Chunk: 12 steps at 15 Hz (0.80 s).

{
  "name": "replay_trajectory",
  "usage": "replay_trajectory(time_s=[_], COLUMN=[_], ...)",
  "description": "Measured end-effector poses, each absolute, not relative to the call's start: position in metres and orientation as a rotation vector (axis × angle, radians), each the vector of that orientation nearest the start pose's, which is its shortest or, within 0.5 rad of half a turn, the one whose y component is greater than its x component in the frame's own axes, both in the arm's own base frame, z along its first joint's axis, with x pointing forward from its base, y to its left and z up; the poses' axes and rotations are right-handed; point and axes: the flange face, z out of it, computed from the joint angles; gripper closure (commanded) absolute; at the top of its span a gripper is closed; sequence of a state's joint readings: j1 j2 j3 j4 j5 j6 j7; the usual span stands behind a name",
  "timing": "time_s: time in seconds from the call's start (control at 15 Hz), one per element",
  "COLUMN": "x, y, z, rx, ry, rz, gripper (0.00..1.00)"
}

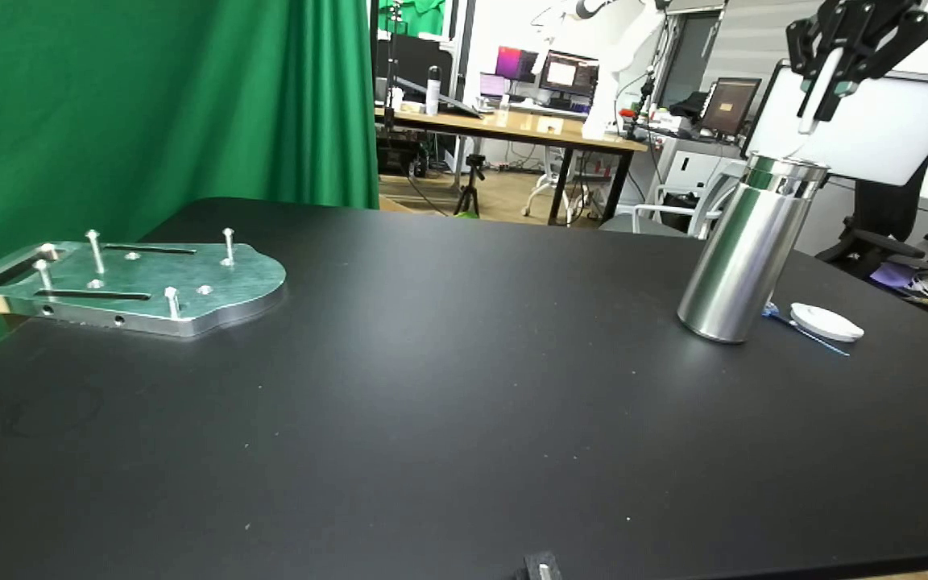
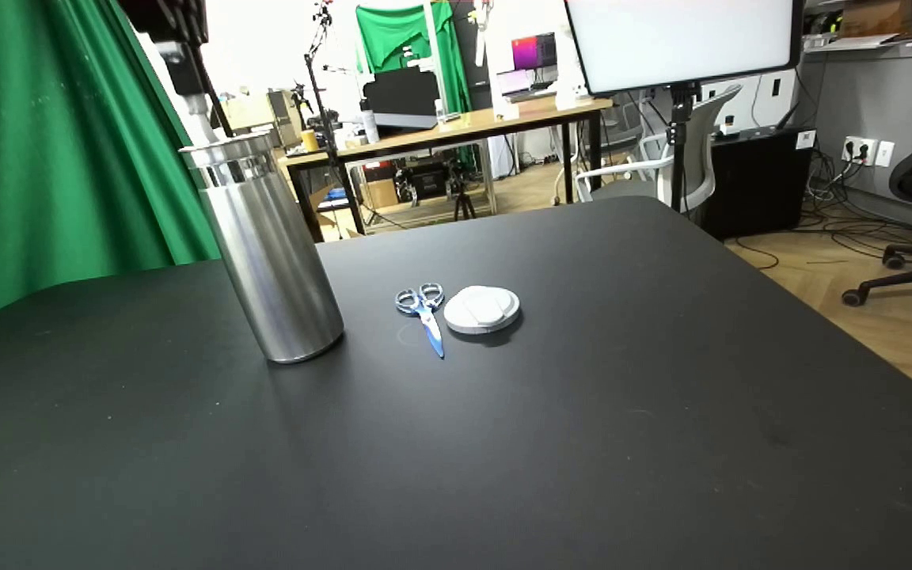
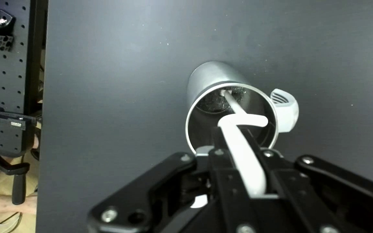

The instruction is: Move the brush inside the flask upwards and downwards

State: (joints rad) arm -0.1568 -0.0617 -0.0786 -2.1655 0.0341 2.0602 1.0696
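Apparently the stroking step: the gripper [image 3: 232, 134] is clamped on the brush [image 3: 245, 161], which reaches down inside the flask [image 1: 742, 254].
Next should come straight, gentle lifts and presses, the brush's lower end kept inside, without tipping the flask on the counter [image 1: 432, 362].

1. Your table [image 1: 432, 419] is black and lightly speckled.
2. On it you have the silver flask [image 2: 268, 263], standing.
3. Near the flask you see blue-tinted scissors [image 2: 430, 324] lying flat.
4. On that side of the flask, slightly farther out, you have a white disc [image 2: 482, 309].
5. Well apart, on the flask's opposite side, you find a pegged metal plate [image 1: 156, 274], perhaps overhanging the edge.
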Motion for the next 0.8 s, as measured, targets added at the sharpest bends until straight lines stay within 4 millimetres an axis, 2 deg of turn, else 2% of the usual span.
replay_trajectory(time_s=[0.33,0.47,0.6,0.8], x=[0.483,0.474,0.468,0.468], y=[-0.105,-0.101,-0.100,-0.104], z=[0.493,0.516,0.527,0.519], rx=[-2.469,-2.460,-2.453,-2.449], ry=[1.854,1.835,1.828,1.842], rz=[-0.068,-0.116,-0.138,-0.114], gripper=[0.96,0.96,0.96,0.96])
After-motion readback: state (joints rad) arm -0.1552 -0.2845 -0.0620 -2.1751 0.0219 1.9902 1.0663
